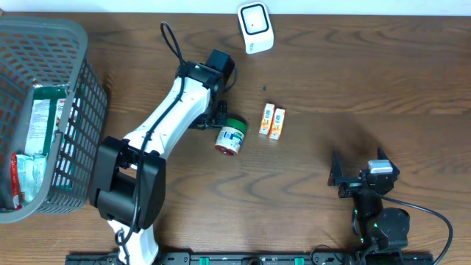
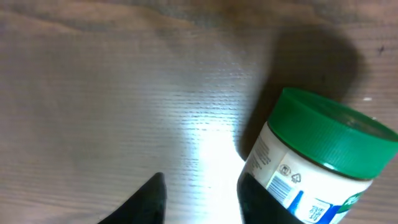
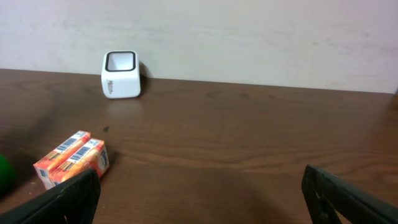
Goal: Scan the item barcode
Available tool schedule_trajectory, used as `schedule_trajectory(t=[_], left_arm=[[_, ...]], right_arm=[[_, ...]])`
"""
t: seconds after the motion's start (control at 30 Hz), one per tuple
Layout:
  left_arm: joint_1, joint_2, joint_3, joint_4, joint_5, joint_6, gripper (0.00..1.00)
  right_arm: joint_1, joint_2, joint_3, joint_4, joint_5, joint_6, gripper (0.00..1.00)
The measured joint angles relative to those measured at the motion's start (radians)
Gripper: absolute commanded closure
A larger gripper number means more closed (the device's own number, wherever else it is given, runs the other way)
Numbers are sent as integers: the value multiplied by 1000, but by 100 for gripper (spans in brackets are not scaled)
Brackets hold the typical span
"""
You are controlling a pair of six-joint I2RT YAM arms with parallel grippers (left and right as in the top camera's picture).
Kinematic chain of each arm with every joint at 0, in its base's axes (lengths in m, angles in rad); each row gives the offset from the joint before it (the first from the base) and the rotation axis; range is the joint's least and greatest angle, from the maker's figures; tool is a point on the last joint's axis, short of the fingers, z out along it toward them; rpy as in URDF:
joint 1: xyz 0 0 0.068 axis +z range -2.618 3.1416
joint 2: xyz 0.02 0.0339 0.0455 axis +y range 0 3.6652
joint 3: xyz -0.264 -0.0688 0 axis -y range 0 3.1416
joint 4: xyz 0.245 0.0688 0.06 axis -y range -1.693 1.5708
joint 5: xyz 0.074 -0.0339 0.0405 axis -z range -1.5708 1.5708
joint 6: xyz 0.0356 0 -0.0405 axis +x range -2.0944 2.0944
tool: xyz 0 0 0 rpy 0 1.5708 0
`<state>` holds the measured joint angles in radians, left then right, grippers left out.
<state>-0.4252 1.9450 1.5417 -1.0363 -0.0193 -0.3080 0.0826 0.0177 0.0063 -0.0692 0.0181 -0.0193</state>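
Observation:
A small jar with a green lid lies on its side mid-table; its white label shows a barcode in the left wrist view. My left gripper is right beside the jar, jaws apart with only bare table between them. The right fingertip rests against the jar's near side. The white scanner stands at the far edge, also in the right wrist view. My right gripper is wide open and empty at the front right.
Two orange cartons lie side by side just right of the jar, barcodes up. A grey mesh basket holding packaged goods fills the left edge. The left arm's black cable loops toward the back.

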Motion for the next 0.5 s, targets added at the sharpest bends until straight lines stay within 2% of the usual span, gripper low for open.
schedule_trajectory(t=[0.27, 0.5], left_arm=[[-5, 0, -106, 100, -7, -2, 64], [-5, 0, -119, 102, 46, -2, 63]], right_arm=[[0, 0, 0, 0, 0, 0, 1], [0, 0, 0, 0, 0, 0, 1]])
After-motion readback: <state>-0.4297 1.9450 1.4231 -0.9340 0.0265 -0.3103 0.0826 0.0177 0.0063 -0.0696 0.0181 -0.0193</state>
